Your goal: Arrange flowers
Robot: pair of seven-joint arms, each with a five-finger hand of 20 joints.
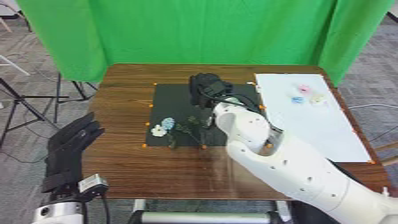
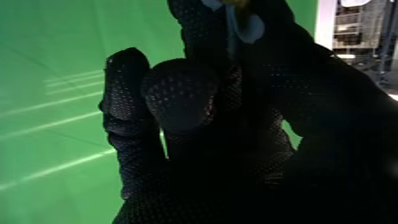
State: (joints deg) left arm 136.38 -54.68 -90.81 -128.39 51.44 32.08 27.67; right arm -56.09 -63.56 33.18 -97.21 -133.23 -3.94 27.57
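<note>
In the head view we have our right hand (image 1: 206,86) over the far part of the black mat (image 1: 166,102) on the brown wooden desk (image 1: 124,172), with its arm coming in across the space between the mat and the white sheet (image 1: 315,135). In the right wrist view, the fingers and thumb of our right hand (image 2: 222,175) are brought together, clamped on a pale flower (image 2: 251,30) near their tips; dark glove hides much of it, so we cannot tell its full shape. Our left hand (image 1: 71,145) is by the left edge of the desk, well apart from the mat, its fingers extended and a little apart, with nothing that we can see between them. On the near left part of the mat lie a light blue flower (image 1: 168,123) and, just beside it, a white flower (image 1: 159,131), with a green sprig (image 1: 193,120) to their right. Toward the far end of the white sheet we see a pink flower (image 1: 304,89), a small blue flower (image 1: 298,100) nearer to us and a cream flower (image 1: 318,99) beside that one. Small orange markers dot the edges of both mat and sheet, and a green curtain (image 1: 213,35) hangs behind the desk.
</note>
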